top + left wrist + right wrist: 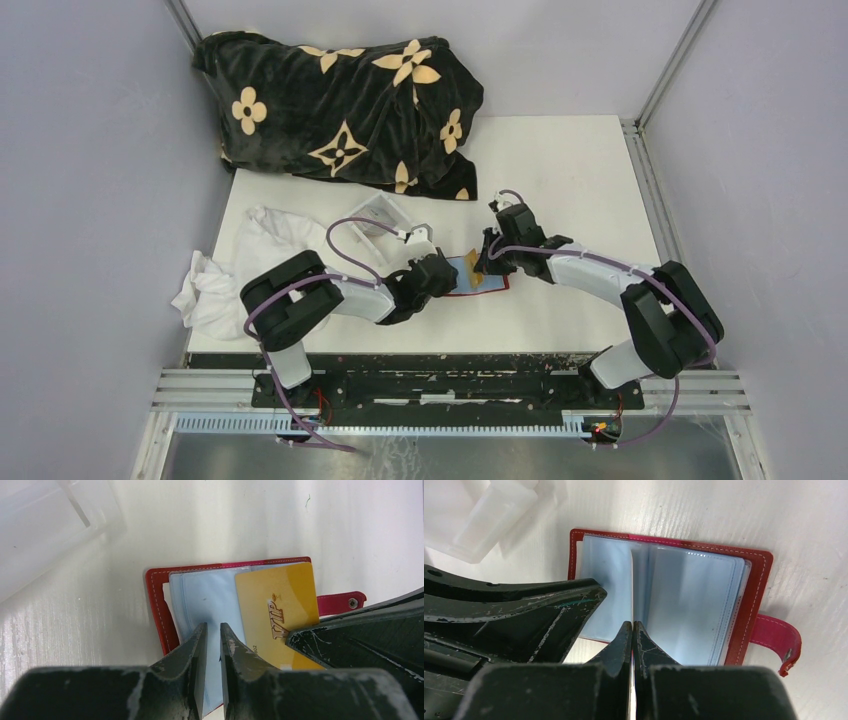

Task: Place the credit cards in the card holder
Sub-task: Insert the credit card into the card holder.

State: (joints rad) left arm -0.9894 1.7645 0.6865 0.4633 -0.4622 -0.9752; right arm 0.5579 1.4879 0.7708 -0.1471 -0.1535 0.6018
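Card holder (760,590) lies open mid-table, clear box (380,213) just far-left, white cloth (235,265) and black blanket (340,100) beyond. It holds pale blue sleeves (694,605). Right gripper (633,626) pinches yellow card (275,605) over it; left gripper (213,627), slightly parted, crowds its left side.

The yellow card (276,611) has its lower edge hidden, and the clear box (45,525) is cut off.

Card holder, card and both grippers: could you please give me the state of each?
card holder: lying open.
snap tab: undone.
yellow card: held up over the card holder.
right gripper: jaws shut on the yellow card.
left gripper: jaws slightly apart, over the card holder.
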